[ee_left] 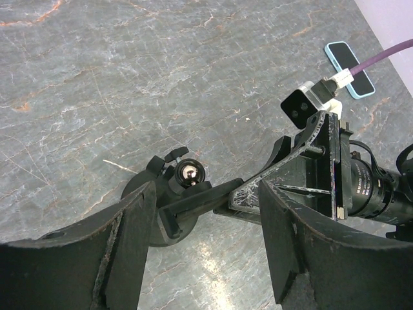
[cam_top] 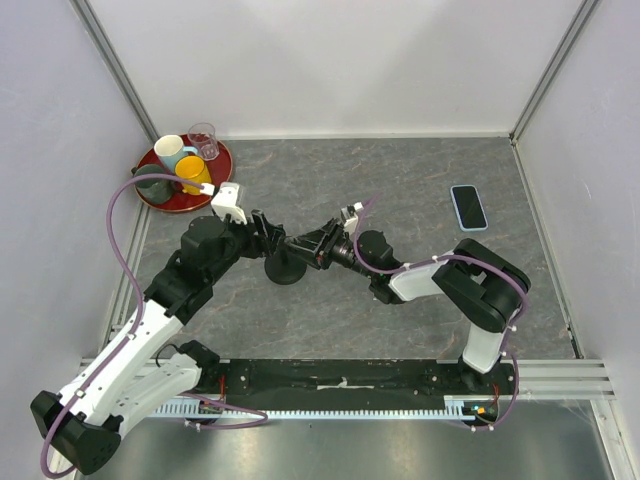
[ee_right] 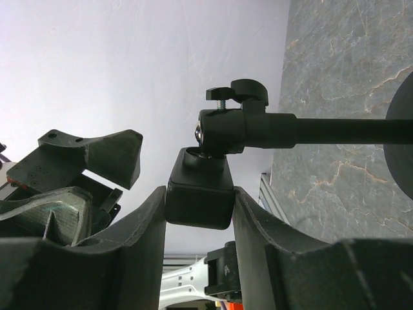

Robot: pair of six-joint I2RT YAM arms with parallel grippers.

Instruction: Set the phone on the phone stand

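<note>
right gripper [ee_right: 199, 197] clamps the phone stand [cam_top: 286, 268]; left gripper [ee_left: 206, 219] spread wide by it; phone [cam_top: 468, 206] flat near table's [cam_top: 420, 160] right edge, well apart

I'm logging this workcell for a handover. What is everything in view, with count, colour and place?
phone: 1, black screen with light blue edge, lying flat on the table's far right
phone stand: 1, black, table centre, disc base down
tray: 1, red, round, far left corner
light blue mug: 1, light blue, on the tray
yellow mug: 1, yellow, on the tray
dark green mug: 1, dark green, on the tray's left side
glass: 1, clear, at the tray's far edge
table: 1, grey marbled, under everything
left claw: 1, black, open, next to the stand
right claw: 1, black, shut on the stand's cradle
</note>
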